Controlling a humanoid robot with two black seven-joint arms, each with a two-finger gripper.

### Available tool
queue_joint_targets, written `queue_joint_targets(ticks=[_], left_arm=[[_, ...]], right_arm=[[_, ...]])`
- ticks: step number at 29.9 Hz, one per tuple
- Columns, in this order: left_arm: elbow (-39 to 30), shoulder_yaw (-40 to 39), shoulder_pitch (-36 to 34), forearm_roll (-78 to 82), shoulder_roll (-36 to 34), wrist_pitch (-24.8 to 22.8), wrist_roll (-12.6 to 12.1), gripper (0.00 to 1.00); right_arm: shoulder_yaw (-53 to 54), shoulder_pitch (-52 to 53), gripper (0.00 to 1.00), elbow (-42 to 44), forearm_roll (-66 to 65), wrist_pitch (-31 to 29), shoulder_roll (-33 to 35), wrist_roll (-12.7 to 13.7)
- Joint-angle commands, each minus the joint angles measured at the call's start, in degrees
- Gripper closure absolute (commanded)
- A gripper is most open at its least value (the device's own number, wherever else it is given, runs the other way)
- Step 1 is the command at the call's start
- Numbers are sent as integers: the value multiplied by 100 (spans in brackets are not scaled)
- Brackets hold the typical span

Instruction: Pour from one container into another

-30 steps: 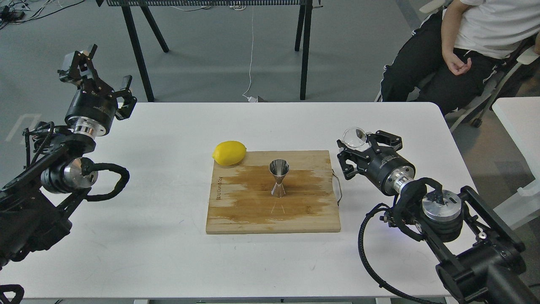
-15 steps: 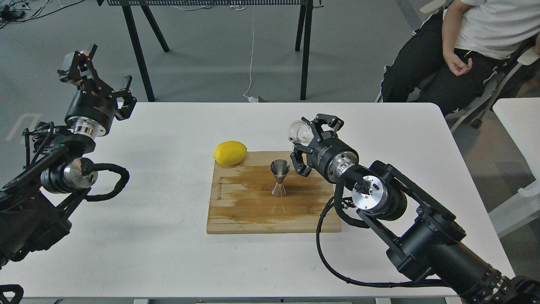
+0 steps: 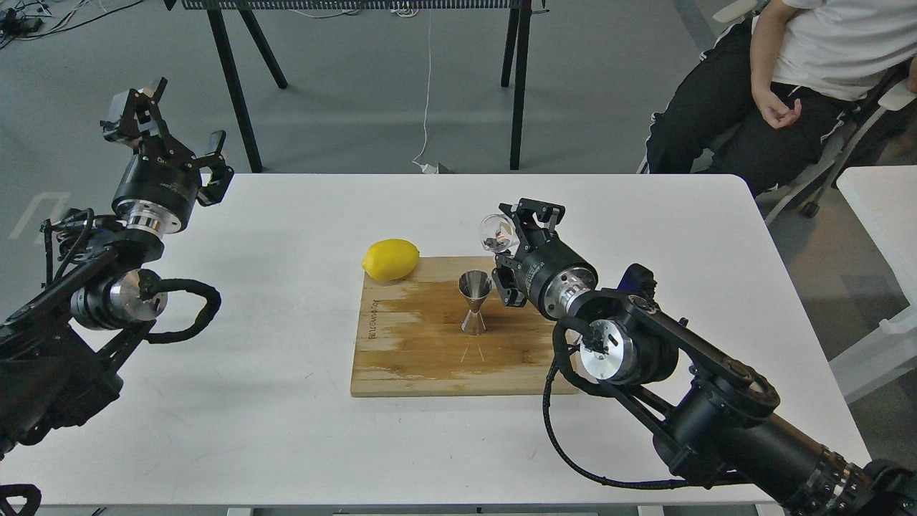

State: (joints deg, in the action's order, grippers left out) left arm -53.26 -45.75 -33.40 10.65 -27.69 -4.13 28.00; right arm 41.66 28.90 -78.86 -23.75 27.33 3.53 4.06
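— See the little glass cup (image 3: 496,233)? The right gripper (image 3: 510,231) has its fingers clamped on it, up in the air and tipped over sideways, mouth pointing left, just above and to the right of the jigger (image 3: 474,302).

— Looks delicate. I'd guess thin clear glass, light, smooth, slippery; squeeze too hard and it could crack, too soft and it slides. Holding it across the round wall seems the only sensible place.

— And the jigger stands upright near the middle of the wooden board (image 3: 401,358), slightly toward its far edge. Polished steel, two cones meeting at a narrow waist. Stiff enough, but with that small foot I'd think a nudge would topple it.

— Nobody's steadying it?

— No. The left gripper (image 3: 168,127) is up off the desk's far left corner, fingers spread wide, nothing in them.

— The board looks wet.

— Darker patches over the grain around the jigger, yes, probably damp. So its footing may be slick. The desk (image 3: 251,430) itself is plain white and matte.

— And the lemon (image 3: 390,259)?

— Yellow, dimpled skin, sitting at the board's far left corner, apart from the jigger.

— Anything in the cup?

— Can't tell; it's too small and too clear.
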Motion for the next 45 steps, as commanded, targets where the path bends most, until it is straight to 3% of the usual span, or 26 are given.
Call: queue_joint_targets(ticks=[1, 11, 45], left_arm=[[0, -4, 0, -1, -35, 0, 0, 0], [-9, 5, 0, 7, -53, 0, 0, 0], [-9, 13, 9, 16, -53, -9, 0, 0]], right_arm=[[-106, 11, 71, -42, -243, 9, -2, -1], [-492, 28, 71, -42, -1139, 67, 25, -1], [-1248, 327, 71, -16, -2309, 67, 323, -45]])
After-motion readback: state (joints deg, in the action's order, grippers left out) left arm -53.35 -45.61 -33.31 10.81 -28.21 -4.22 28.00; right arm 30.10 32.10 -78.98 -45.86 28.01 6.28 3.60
